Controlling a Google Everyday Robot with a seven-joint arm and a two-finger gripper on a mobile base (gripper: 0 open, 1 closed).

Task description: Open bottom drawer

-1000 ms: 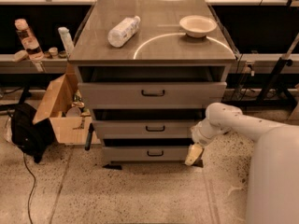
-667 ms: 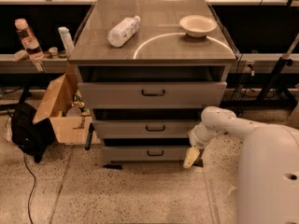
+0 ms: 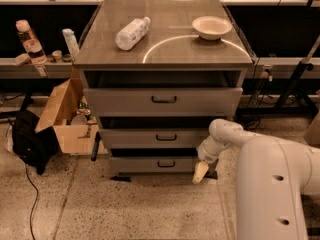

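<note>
The bottom drawer (image 3: 150, 164) is the lowest of three grey drawers in the cabinet, with a small black bar handle (image 3: 166, 164) at its centre. It stands slightly pulled out, as do the two drawers above. My gripper (image 3: 200, 172) hangs from the white arm in front of the drawer's right end, a short way right of the handle. One pale fingertip (image 3: 199, 174) points down toward the floor.
A clear bottle (image 3: 132, 32) lies on the cabinet top (image 3: 165, 54) beside a white bowl (image 3: 212, 27). An open cardboard box (image 3: 65, 119) and a black bag (image 3: 31, 140) sit on the floor at the left. My white arm body (image 3: 275, 189) fills the lower right.
My gripper has shifted a little to the left along the bottom drawer's front, closer to the handle. The drawers have not moved.
</note>
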